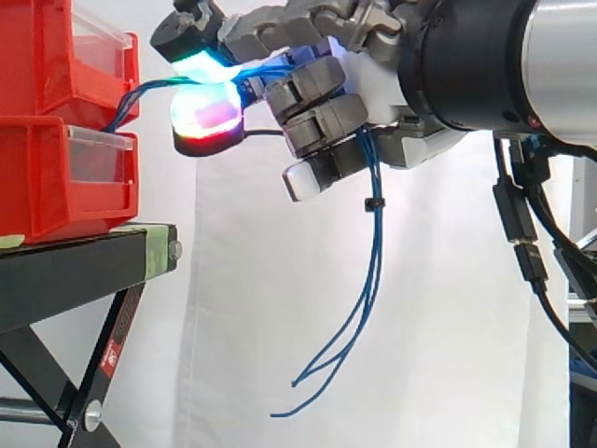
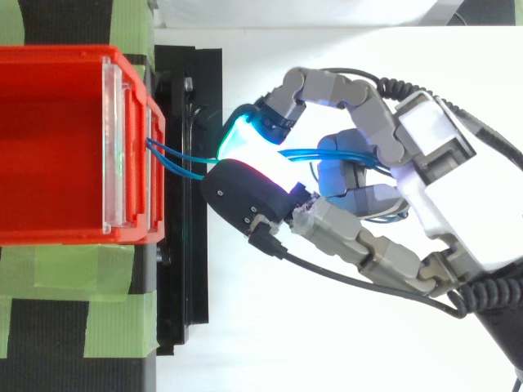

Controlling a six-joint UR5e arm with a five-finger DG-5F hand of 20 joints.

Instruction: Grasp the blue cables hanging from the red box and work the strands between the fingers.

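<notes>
- Two red bins sit stacked on a black stand [image 1: 79, 271], the upper bin [image 1: 51, 56] on the lower bin [image 1: 47, 182], both at the stand's front edge.
- Green tape [image 2: 114, 302] crosses the top of the stand beside the bins.
- A white curtain [image 1: 252, 308] hangs behind everything.
- The blue cables [image 1: 371, 271] leave the front of the bins about where the upper one meets the lower; which bin they come from cannot be told.
- From there the strands bend upward, then run across the gap, past the stand's front edge, and into the robot's hand [image 1: 378, 89].
- The hand is in the air just in front of the bins, apart from them, with its arm coming in from the right of the side view.
- Two glowing fingertips [image 1: 207, 117], one cyan-green above and one red and white below, are closed on the strands and pinch them between them.
- The other fingers are curled in toward the palm, with the cables passing among them.
- Below the hand the strands hang free in front of the curtain, bound by a small black tie [image 1: 373, 203], and their loose ends spread apart lower down.
</notes>
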